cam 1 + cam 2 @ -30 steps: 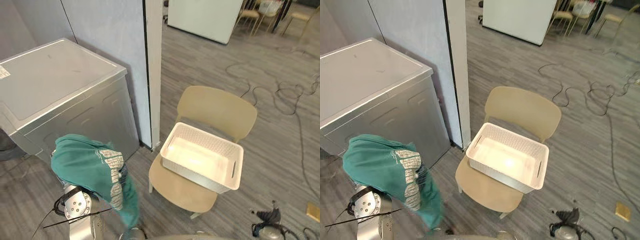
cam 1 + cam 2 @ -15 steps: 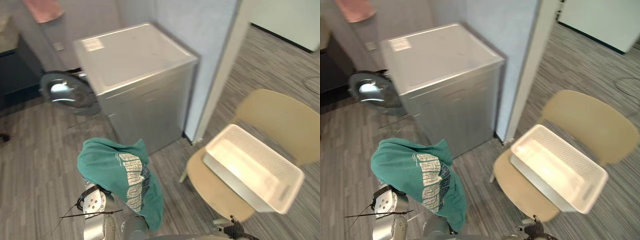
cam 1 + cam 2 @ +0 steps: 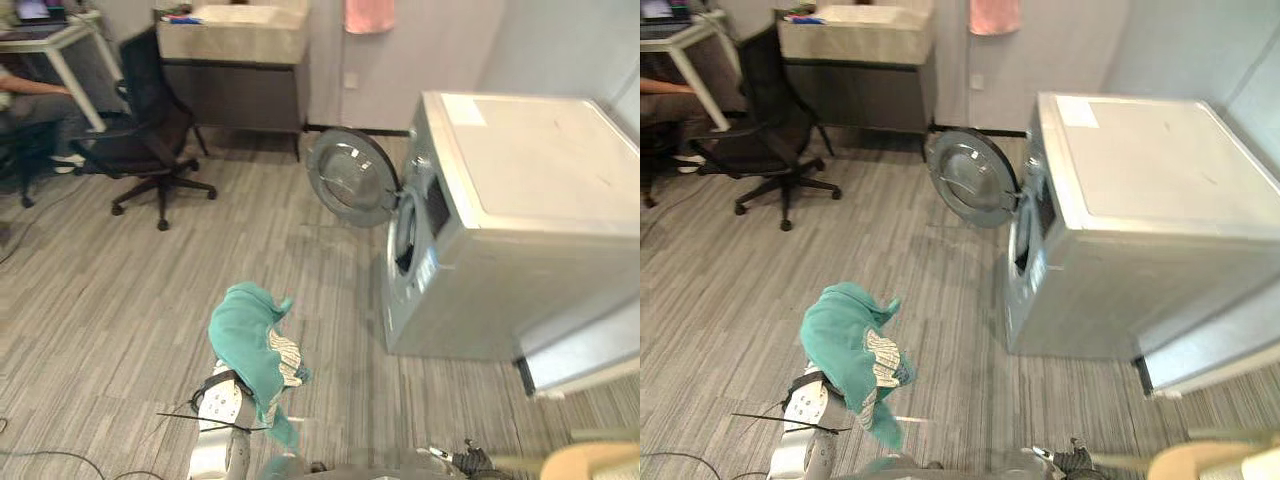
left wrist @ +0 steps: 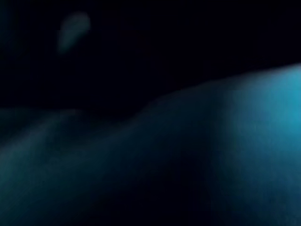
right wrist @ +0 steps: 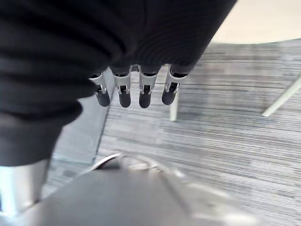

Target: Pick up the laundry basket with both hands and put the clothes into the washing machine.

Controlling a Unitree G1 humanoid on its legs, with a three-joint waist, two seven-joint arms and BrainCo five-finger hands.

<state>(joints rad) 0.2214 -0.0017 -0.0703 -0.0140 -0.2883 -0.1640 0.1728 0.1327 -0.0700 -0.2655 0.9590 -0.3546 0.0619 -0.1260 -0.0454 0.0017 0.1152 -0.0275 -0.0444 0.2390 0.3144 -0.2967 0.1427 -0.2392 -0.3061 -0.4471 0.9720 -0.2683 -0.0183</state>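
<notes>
We stand on a grey striped carpet floor (image 3: 110,290). To our right is the silver washing machine (image 3: 520,230), its flat top pale and bare. Its round door (image 3: 350,178) hangs swung open on the front face, and the dark drum opening (image 3: 405,232) shows beside it.

Farther off, a black office chair (image 3: 150,130) sits near a white table (image 3: 50,45), with a beige counter (image 3: 235,30) along the wall and a pink towel (image 3: 368,14) hanging to the right of it. The edge of a beige chair (image 3: 592,464) shows at the lower right corner.

The teal garment (image 3: 252,345), with a light printed patch, is draped over the end of our left arm (image 3: 218,405). It hangs above the floor, out in front of the open door and well apart from it. The cloth hides our left hand, so we cannot tell how that hand is set.

Our right hand (image 5: 146,92) hangs over the floor with its fingers (image 5: 124,96) released and straight, holding nothing.
</notes>
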